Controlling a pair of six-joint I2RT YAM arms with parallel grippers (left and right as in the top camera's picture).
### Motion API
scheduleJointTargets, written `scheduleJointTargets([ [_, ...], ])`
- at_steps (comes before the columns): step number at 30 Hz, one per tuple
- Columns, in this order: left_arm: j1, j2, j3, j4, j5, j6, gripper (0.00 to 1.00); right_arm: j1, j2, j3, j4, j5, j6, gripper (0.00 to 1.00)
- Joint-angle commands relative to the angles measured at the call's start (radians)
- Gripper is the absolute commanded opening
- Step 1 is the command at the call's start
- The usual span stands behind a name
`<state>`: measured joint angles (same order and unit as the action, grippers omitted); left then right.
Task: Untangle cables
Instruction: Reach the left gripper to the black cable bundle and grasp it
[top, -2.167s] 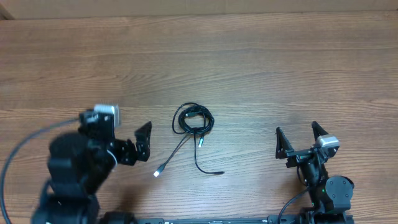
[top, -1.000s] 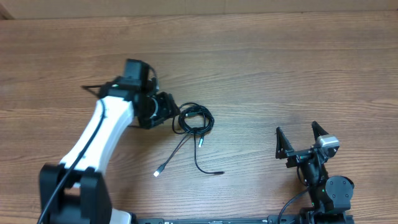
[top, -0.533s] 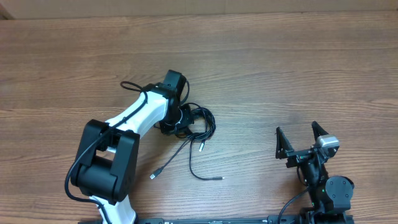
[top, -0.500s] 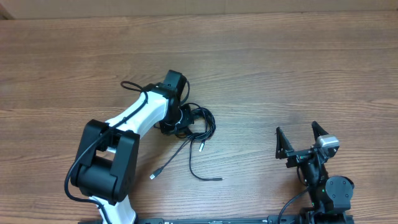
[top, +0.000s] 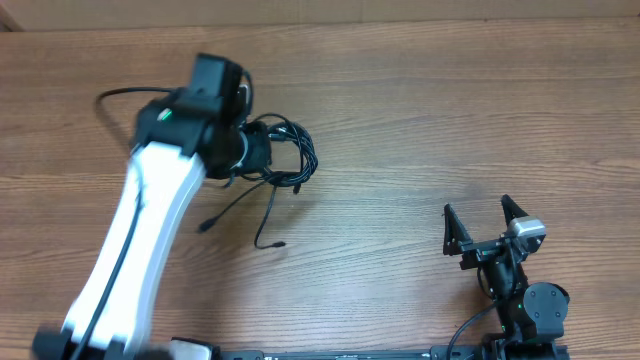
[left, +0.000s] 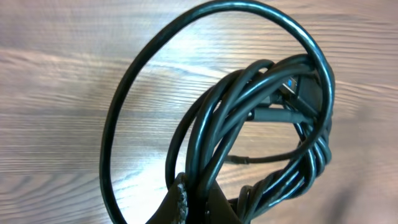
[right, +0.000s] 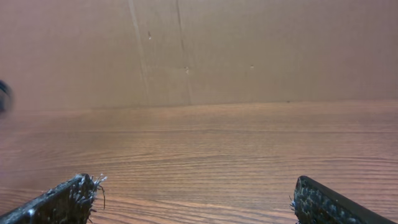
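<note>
Cables (left: 311, 155) are bunched left of centre above the bench (top: 420, 100), with the coil pinched in the clenched left claw (left: 194, 202) and two loose tails trailing toward the robot. They look light, floppy and a bit slick, so they'll probably drag as one clump. I'd grab a free tail near its plug. The right claw (top: 480, 228) is wide open, holding nothing, well apart.

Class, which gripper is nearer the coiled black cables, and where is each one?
Left. The left gripper is shut on the cables, gripping their coil. The right gripper stands open, far off to their right, touching nothing.
</note>
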<state>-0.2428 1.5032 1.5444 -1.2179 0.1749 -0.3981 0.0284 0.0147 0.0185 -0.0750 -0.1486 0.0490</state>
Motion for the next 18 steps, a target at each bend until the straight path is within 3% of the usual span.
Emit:
scheduleJointTargets([
  [1, -0.013, -0.095, 0.015, -0.03, 0.002, 0.085, 0.04, 0.0, -0.012, -0.01, 0.005, 0.014, 0.003, 1.0],
  [7, -0.015, -0.183, 0.014, -0.087, 0.013, 0.141, 0.04, 0.0, -0.012, -0.01, 0.005, 0.014, 0.003, 1.0],
  [13, -0.015, -0.195, 0.008, -0.118, 0.161, 0.249, 0.04, 0.0, -0.012, -0.01, 0.005, 0.014, 0.003, 1.0],
  [18, -0.015, -0.195, -0.042, -0.088, 0.228, 0.255, 0.04, 0.0, -0.012, -0.01, 0.005, 0.014, 0.003, 1.0],
])
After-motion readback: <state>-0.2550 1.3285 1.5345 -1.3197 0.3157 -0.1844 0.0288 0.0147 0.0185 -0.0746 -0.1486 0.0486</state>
